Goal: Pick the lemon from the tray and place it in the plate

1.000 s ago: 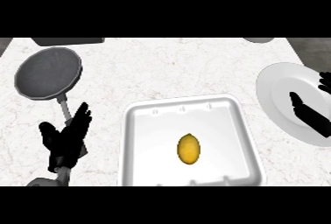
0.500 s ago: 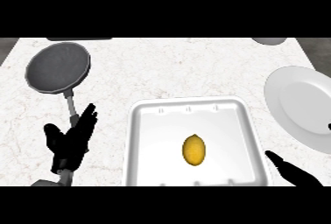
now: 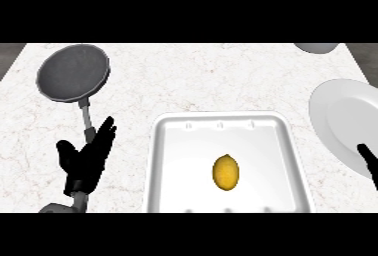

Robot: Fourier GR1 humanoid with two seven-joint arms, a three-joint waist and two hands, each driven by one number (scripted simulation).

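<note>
Operator: Left hand [image 3: 87, 159] is resting at the lower left of the counter [image 3: 221, 80], fingers straight and spread apart, holding nothing. Are you confirming?

Checker: Confirming. Its grey forearm [image 3: 63, 206] is running out at the lower edge. The right hand [image 3: 368, 161] is showing only as a dark sliver at the right edge, overlapping the plate [image 3: 343, 115]. I cannot tell whether it is open or closed.

Operator: Counting items now: one lemon [image 3: 226, 172], one tray [image 3: 168, 150], one plate, one pan [image 3: 74, 74].

Checker: Agreeing, and adding one pale rounded item [image 3: 319, 47] at the top right. The upper edge is cutting it off, and too little is showing to name it.

Operator: Where is the lemon lying?

Checker: It is lying inside the white tray, a little below the middle, its long axis pointing up the view. It is touching neither hand. The tray is sitting between the left hand and the plate.

Operator: What else is being cut off or hidden?

Checker: The plate is running off the right edge, so only its left part is showing. The tray's near rim is meeting the lower edge. The pan's handle [image 3: 87, 112] is pointing down toward the left hand, running past the fingertips and out of sight behind the hand. I cannot tell whether they are touching.
</note>
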